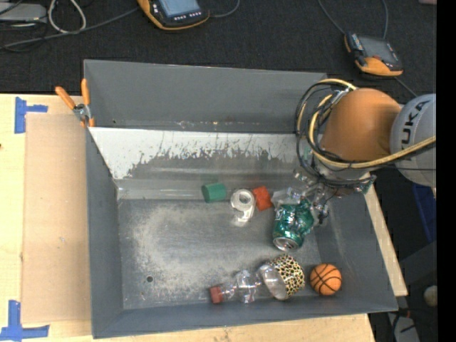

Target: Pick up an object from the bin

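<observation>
Evidently the thing nearest the gripper (313, 201) is a crushed green can (292, 225), lying on its side toward 3 o'clock on the floor of the bin (178, 255). It lies close to its neighbours, which should leave little room for a grasp. The gripper sits at the can's 1 o'clock, under the wrist's orange cover (356, 123), and whether it is open or closed I cannot tell. A white tape roll (243, 206) lies at the can's 9 o'clock and a leopard-print object (288, 275) at its 6.

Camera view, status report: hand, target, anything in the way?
Hand low over crushed green metal can, right side of grey metal bin. Hold unconfirmed. Small red-orange block, white tape roll close beside it.
</observation>
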Controlling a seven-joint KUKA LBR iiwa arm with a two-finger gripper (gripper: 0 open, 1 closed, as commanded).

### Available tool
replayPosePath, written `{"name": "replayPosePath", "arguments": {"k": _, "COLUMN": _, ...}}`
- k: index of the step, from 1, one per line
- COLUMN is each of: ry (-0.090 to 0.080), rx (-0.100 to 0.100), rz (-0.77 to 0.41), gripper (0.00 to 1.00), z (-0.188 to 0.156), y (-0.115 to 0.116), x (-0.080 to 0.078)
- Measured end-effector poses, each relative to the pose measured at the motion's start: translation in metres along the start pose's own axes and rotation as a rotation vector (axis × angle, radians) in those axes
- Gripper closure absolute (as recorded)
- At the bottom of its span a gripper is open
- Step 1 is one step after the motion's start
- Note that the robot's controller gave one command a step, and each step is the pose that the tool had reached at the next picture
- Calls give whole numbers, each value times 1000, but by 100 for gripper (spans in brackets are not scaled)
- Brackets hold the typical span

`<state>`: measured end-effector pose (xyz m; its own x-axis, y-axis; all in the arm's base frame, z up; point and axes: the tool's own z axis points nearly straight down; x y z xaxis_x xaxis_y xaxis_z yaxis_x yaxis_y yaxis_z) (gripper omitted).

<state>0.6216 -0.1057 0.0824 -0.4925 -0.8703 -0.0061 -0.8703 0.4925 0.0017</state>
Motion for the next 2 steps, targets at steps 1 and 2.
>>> {"name": "replayPosePath", "arguments": {"k": 1, "ry": 0, "rx": -4, "rz": 3, "gripper": 100, "z": -36, "y": 1, "x": -1}}
{"name": "replayPosePath", "arguments": {"k": 2, "ry": -1, "rx": -4, "rz": 5, "gripper": 100, "z": -66, "y": 2, "x": -2}}
